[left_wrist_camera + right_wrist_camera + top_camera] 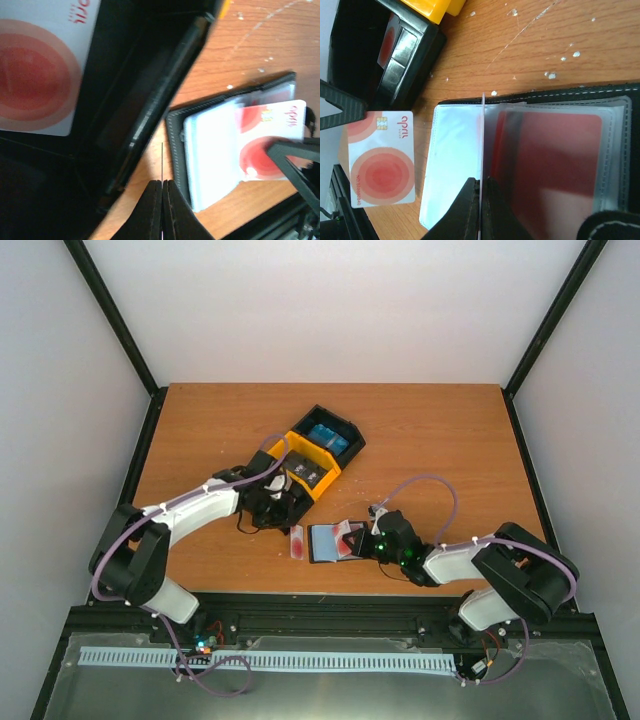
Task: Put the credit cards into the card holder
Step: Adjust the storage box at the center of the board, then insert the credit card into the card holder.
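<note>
The card holder lies open near the desk's front edge, one credit card just left of it; the tray sits behind them, cards inside.

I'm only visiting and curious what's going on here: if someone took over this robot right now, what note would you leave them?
Left hand: shut on the left card, red-and-white, held beside the open card holder.
Right hand: shut on the right card, red-and-white, held over the holder's pockets; not visibly slotted in.
Done: the pocketed card, red, shows through a sleeve.
Left: slot in both held cards, then fetch the tray card, another red-and-white one, from the black-and-yellow tray.
</note>
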You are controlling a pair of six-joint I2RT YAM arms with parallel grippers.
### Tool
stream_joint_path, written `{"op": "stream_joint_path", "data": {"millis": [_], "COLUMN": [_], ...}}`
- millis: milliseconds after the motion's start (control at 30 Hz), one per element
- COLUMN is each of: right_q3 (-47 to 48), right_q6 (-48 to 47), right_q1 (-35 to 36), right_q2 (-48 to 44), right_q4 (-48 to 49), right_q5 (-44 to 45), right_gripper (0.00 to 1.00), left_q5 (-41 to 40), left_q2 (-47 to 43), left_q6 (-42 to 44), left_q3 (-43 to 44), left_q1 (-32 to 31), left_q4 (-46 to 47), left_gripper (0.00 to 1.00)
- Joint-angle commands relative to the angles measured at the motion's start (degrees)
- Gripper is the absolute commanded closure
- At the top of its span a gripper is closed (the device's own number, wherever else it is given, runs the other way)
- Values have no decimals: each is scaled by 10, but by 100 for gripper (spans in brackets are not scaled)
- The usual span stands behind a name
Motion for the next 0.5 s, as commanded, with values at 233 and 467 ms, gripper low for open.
{"op": "stream_joint_path", "data": {"millis": [233,467], "right_q3": [-22,-34], "right_q6": [55,86], "right_q1": [28,36], "right_q2": [39,66], "right_q4": [58,116], "right_q5": [36,42], "right_gripper": [97,95], "left_q5": [61,49], "left_q2": [-23,8], "left_q6": [-44,-59], "left_q3": [-25,-20], "left_q1": [-15,-45], "left_q4": [-17,-23], "left_gripper": [99,99]}}
